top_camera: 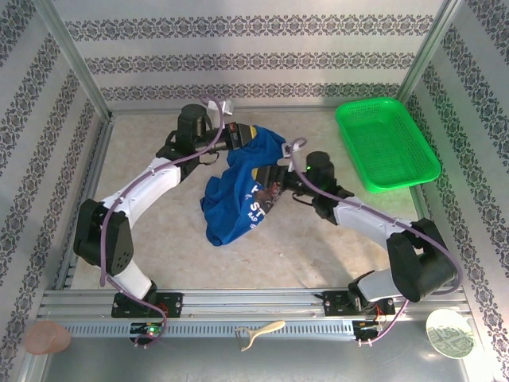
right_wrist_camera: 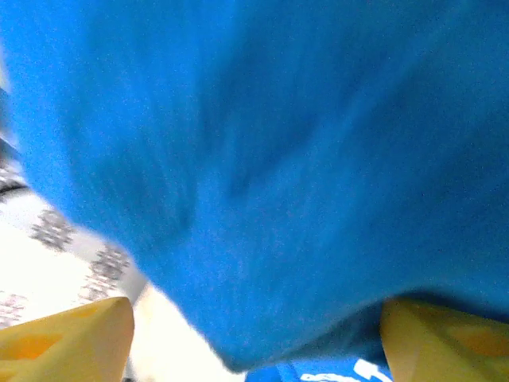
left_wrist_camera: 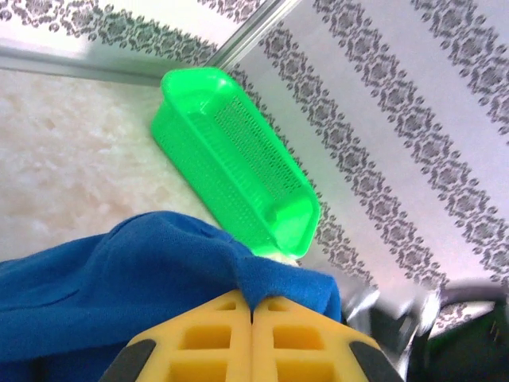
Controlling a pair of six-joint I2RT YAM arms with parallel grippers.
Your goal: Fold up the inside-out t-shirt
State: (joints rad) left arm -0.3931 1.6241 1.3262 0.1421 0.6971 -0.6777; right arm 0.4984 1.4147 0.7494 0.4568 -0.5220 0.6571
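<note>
L end effector (left_wrist_camera: 253,317) clamped tight on a fold of the blue t-shirt (top_camera: 237,197). R end effector (right_wrist_camera: 256,338) spread wide, cloth draped btwn its fingers, not pinched. T-shirt bunched mid-surface (top_camera: 159,239); green mesh basket (top_camera: 386,143) far right.

Black-and-white left arm (top_camera: 147,181), right arm (top_camera: 374,224) alike, lilac cables (top_camera: 102,247), yellow left pincer fingers (left_wrist_camera: 199,338)

The crumpled cotton t-shirt (top_camera: 238,187) is royal blue, with pale lettering (top_camera: 254,208). The left gripper (left_wrist_camera: 252,310) has yellow fingers (left_wrist_camera: 151,350) with dark edges. Beyond them, the plastic mesh basket (left_wrist_camera: 238,171) is bright green, the wall (left_wrist_camera: 398,119) shows grey damask stripes on white, and the tabletop (left_wrist_camera: 64,151) is mottled cream.
</note>
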